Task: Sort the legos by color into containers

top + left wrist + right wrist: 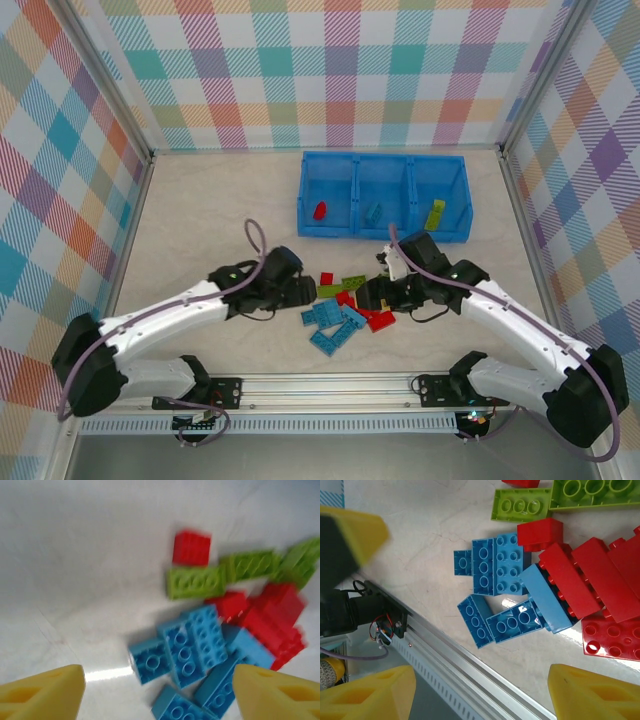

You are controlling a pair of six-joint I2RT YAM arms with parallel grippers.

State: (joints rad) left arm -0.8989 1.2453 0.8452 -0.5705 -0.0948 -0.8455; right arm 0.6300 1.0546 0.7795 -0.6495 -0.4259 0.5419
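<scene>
The legos lie in a loose pile [345, 305] on the table, between my two grippers. Through the left wrist camera I see blue legos [185, 650] nearest, with red [191, 548] and green [195, 582] ones beyond. My left gripper [160, 695] is open, its yellow fingertips [45, 692] standing wide on either side of the blue ones. My right gripper [480, 695] is open too, holding nothing, just short of the blue legos [502, 565]; red [580, 580] and green [521, 505] ones lie further on. The blue containers [385, 160] stand behind, with single red, blue and green legos inside.
An aluminium rail [330, 385] runs along the near table edge, close under the right gripper in its wrist view [450, 665]. Checked walls enclose the table on three sides. Bare tabletop [200, 220] stretches left of the pile.
</scene>
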